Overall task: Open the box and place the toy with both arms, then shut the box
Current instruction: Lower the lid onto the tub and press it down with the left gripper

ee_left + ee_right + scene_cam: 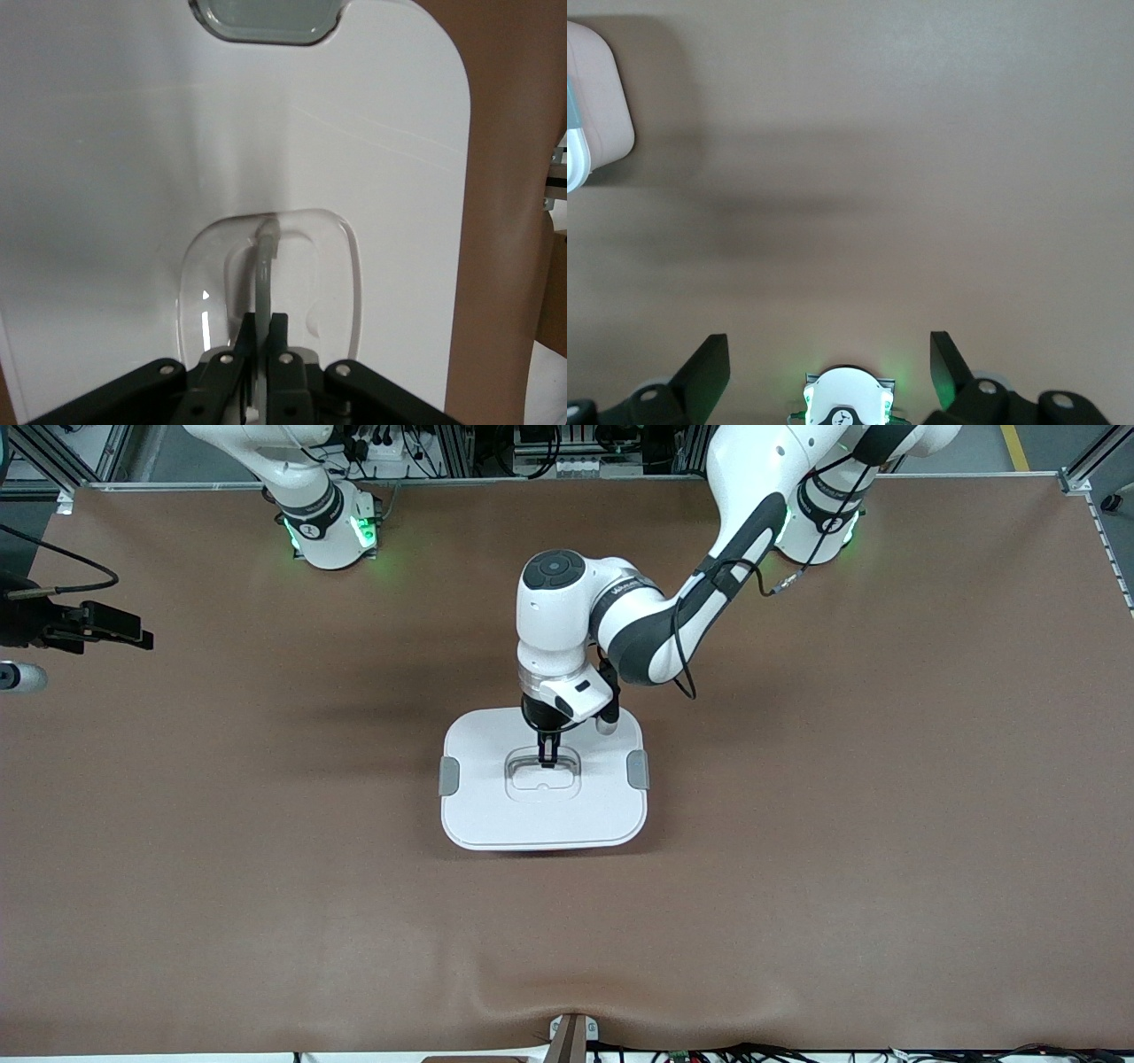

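Observation:
The box stands at the middle of the table with its flat white lid (496, 810) on it; the pink tub is almost wholly hidden beneath in the front view. Grey clips (449, 776) sit at both ends of the lid. My left gripper (547, 759) comes down at a slant onto the lid's recessed middle and is shut on the thin grey handle (265, 252); in the left wrist view the gripper (264, 320) pinches it. My right gripper (829, 352) is open and empty, high over bare table near its own base, at the left edge of the front view. A pink corner of the box (602, 97) shows in the right wrist view. The toy is out of view.
My black right gripper sticks in at the table's edge on the right arm's end. The right arm's green-lit base (332, 531) and the left arm's base (819, 536) stand along the table edge farthest from the front camera. The brown table mat (797, 868) lies all around the box.

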Controlling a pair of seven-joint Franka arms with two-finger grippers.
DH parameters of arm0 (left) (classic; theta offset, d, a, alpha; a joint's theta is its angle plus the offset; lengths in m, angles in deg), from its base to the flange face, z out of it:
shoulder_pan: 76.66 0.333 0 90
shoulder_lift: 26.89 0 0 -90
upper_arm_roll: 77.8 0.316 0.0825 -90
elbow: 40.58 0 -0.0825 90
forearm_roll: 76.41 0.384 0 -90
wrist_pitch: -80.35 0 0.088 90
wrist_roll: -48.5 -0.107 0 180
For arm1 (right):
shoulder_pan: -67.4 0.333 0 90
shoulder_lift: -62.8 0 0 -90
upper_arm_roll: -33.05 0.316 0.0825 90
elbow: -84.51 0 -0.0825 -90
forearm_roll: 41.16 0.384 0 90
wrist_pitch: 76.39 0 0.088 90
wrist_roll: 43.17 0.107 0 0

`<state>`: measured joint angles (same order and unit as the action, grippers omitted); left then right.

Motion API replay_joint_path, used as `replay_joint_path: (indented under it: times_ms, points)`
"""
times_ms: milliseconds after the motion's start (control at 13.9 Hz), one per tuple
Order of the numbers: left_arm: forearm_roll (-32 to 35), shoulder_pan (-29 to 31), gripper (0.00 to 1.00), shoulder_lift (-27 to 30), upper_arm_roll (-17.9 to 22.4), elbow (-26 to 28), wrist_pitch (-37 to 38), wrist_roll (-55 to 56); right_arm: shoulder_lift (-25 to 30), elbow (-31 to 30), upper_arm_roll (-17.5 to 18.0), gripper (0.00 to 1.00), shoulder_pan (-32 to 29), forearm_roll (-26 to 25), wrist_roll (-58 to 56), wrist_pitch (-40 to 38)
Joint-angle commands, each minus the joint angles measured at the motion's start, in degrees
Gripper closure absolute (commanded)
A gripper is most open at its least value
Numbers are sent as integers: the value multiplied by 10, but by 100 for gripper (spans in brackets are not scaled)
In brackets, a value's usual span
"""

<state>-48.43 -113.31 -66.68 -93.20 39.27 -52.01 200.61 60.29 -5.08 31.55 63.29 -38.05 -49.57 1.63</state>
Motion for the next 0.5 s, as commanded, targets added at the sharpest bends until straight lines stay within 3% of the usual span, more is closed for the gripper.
replay_joint_path:
  times_ms: [0, 72, 430]
  points:
    - [9, -6, 17, -3, 5, 5, 3, 11, -5, 5, 4, 0, -12, 7, -6, 2]
    - [10, -3, 0, 3, 4, 4, 3, 9, -5, 6, 4, 0, -12, 4, -5, 14]
    - [0, 14, 0, 36, 2, 0, 23, -12, -2, 2, 3, 0, -12, 1, -5, 81]
